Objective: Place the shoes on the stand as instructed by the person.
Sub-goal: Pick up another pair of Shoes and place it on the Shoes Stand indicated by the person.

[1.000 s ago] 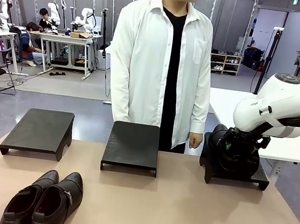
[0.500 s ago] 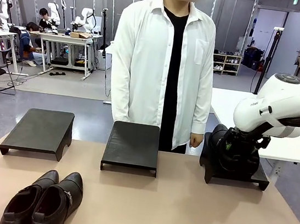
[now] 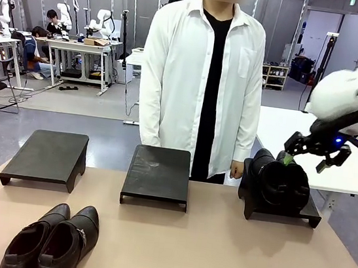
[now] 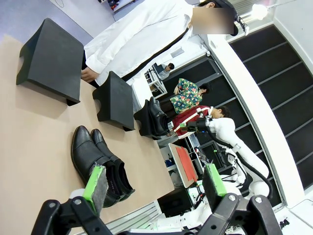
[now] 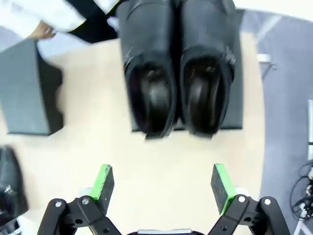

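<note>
Table point(image 3: 228, 259): its tan top is carrying 3 low black stands in a row along the far edge.
Left gripper point(image 4: 154, 171): in its own wrist view it is hanging over the near left part of the table. Its 2 green-padded fingers are standing wide apart and are holding nothing.
Left stand point(image 3: 48, 153): this flat black platform on short legs is sitting at the left end of the row.
Pair of shoes on the table point(image 3: 53, 240): 2 dark glossy strapped shoes are lying side by side and touching at the near left of the table. Their toes are pointing toward the far side.
Middle stand point(image 3: 158, 171): it is sitting at the centre of the row, directly in front of the person.
Person point(image 3: 203, 78): the person is standing upright at the far side in a white open shirt over a black tee. One hand point(image 3: 236, 170) is hanging between the middle stand and the right stand.
Right stand point(image 3: 313, 219): it is sitting at the right end of the row and is bearing the other pair.
Pair of shoes on the right stand point(image 3: 278, 180): 2 dark shoes are resting side by side and touching on top. Their heel openings are facing the robot, at the stand's near edge.
Right gripper point(image 5: 161, 171): it is hovering above the near side of that pair, apart from it. Its fingers are spread wide and empty.
</note>
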### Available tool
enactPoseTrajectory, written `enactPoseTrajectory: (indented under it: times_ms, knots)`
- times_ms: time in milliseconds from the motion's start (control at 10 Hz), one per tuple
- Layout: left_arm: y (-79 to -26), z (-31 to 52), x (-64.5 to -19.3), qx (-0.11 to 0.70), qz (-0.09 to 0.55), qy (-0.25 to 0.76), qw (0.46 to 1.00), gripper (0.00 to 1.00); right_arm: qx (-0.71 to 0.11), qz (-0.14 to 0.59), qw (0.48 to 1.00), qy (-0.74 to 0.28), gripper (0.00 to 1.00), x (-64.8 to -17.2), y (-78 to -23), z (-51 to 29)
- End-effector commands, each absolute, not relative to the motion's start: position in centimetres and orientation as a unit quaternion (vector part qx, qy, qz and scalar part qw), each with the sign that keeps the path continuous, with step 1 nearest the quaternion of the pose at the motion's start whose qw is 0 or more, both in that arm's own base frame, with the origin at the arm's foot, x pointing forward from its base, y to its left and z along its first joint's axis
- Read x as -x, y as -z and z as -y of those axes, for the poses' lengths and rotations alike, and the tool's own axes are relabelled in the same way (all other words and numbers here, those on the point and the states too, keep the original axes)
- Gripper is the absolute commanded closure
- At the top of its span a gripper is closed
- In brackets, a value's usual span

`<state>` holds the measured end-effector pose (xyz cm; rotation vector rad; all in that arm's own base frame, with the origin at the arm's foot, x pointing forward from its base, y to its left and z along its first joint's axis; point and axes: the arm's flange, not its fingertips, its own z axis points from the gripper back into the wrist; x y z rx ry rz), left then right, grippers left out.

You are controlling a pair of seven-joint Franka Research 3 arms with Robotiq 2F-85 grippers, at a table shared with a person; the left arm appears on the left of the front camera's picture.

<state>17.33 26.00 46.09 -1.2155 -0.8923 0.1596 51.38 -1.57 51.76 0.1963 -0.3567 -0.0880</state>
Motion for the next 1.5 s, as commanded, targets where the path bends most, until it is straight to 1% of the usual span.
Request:
enactPoseTrajectory:
  times_ms: [0, 200, 300, 400, 500, 700, 900, 1100, 1300, 1400]
  knots:
    - [-46.2, -26.3, -17.5, 0.553, 0.414, -0.063, 0.720, 0.00, -0.181, 0.165, 0.968, 0.046, 0.00, -46.6, -52.3, 5.5]
    - [-46.2, -26.3, -17.5, 0.553, 0.414, -0.063, 0.720, 0.00, -0.248, 0.156, 0.954, 0.058, 0.00, -41.7, -52.4, 9.7]
    - [-46.2, -26.3, -17.5, 0.553, 0.414, -0.063, 0.720, 0.00, -0.323, 0.145, 0.934, 0.059, 0.00, -39.3, -51.6, 12.6]
    - [-46.2, -26.3, -17.5, 0.553, 0.414, -0.063, 0.720, 0.00, -0.377, 0.146, 0.912, 0.067, 0.00, -36.6, -49.8, 15.9]
    - [-46.2, -26.3, -17.5, 0.553, 0.414, -0.063, 0.720, 0.00, -0.412, 0.149, 0.896, 0.072, 0.00, -34.7, -47.9, 18.8]
    - [-46.2, -26.3, -17.5, 0.553, 0.414, -0.063, 0.720, 0.00, -0.458, 0.147, 0.872, 0.090, 0.00, -31.2, -43.9, 23.9]
    - [-46.2, -26.3, -17.5, 0.553, 0.414, -0.063, 0.720, 0.00, -0.544, 0.172, 0.819, 0.067, 0.00, -28.7, -40.2, 27.8]
    - [-46.2, -26.3, -17.5, 0.553, 0.414, -0.063, 0.720, 0.00, -0.573, 0.142, 0.805, 0.064, 0.00, -27.2, -36.7, 29.4]
    - [-46.2, -26.3, -17.5, 0.553, 0.414, -0.063, 0.720, 0.00, -0.595, 0.146, 0.786, 0.082, 0.00, -26.8, -34.0, 29.8]
    - [-46.2, -26.3, -17.5, 0.553, 0.414, -0.063, 0.720, 0.00, -0.600, 0.152, 0.781, 0.083, 0.00, -27.1, -33.9, 29.4]
